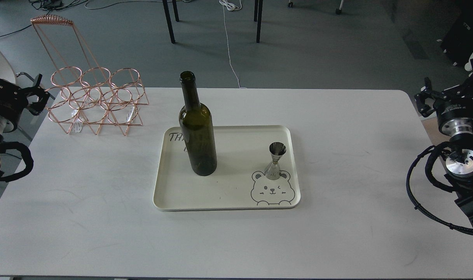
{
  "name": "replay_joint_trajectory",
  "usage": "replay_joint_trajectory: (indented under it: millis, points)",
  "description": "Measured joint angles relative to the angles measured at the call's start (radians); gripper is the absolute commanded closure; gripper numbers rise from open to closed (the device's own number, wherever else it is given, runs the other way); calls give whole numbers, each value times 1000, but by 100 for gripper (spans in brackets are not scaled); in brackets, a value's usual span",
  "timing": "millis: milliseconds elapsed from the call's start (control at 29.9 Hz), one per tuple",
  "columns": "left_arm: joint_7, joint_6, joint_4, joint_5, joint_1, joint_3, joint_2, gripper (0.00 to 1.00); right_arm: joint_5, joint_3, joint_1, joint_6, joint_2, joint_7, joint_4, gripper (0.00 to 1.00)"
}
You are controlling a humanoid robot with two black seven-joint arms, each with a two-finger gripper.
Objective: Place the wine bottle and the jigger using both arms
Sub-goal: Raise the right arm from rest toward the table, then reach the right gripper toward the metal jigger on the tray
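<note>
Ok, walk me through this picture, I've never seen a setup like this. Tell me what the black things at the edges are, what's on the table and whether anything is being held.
This single picture is taken from a humanoid robot's head, looking down at a white table. The black parts at the sides are its arms; the left gripper and right gripper hold nothing. On a cream tray stand a dark green wine bottle and, over a bear drawing, a small steel jigger. A copper wire rack sits at the far left.
</note>
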Motion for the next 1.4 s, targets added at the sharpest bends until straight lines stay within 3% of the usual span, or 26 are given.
replay_joint_trajectory:
  millis: [568, 735, 1035, 1202, 1403]
  points:
    - [1, 0, -35, 5, -15, 0, 42, 1, -77, -42, 14, -9, -66, 0, 131, 1]
    - [5, 0, -29, 22, -13, 9, 38, 1, -234, -78, 35, -32, -118, 0, 227, 1]
    - [-2, 0, -27, 102, -16, 2, 41, 1, -556, -160, 36, -187, -284, 0, 575, 1]
    - [-2, 0, -29, 104, -18, 1, 35, 1, -701, -240, 46, -214, -371, 0, 702, 2]
    - [-2, 0, -31, 105, -18, -3, 35, 1, -1053, -360, 45, -285, -432, 0, 815, 2]
